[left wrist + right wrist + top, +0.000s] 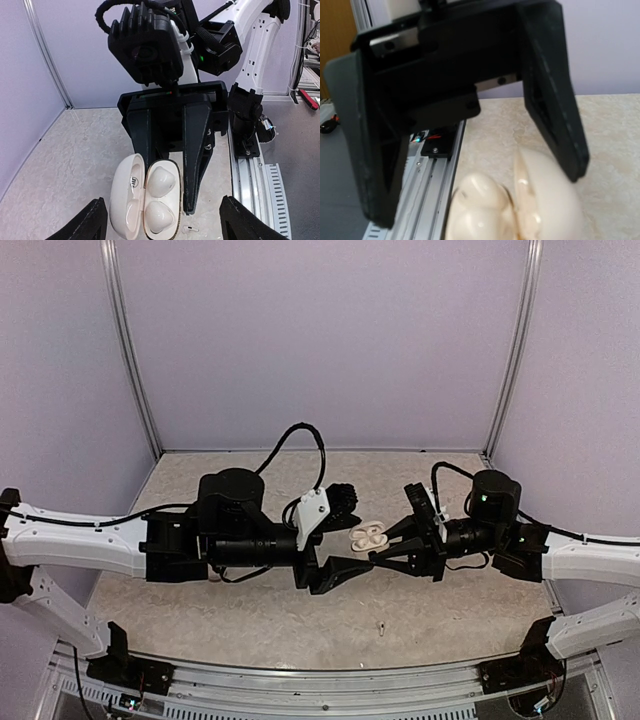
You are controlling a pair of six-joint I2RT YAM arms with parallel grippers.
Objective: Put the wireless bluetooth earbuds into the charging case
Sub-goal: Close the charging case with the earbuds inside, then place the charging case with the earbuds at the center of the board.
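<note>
The cream charging case [370, 535] hangs open above the table between the two arms. My right gripper [386, 544] is shut on its base, one black finger [196, 150] on each side. Two pale earbuds [160, 181] sit in the base's wells, with the lid [125, 195] swung to the back. My left gripper [167, 222] faces the case with its jaws wide open and empty, apart from the case. In the right wrist view the case [545, 200] is close and blurred, and the left gripper's fingers [552, 100] stand behind it. A tiny white thing [381, 627] lies on the table below.
The table top [250, 610] is beige and mottled. An aluminium rail [320, 680] runs along its near edge, with both arm bases on it. Pale enclosure walls [320, 340] close the back and sides. A black cable [300, 435] loops above the left wrist.
</note>
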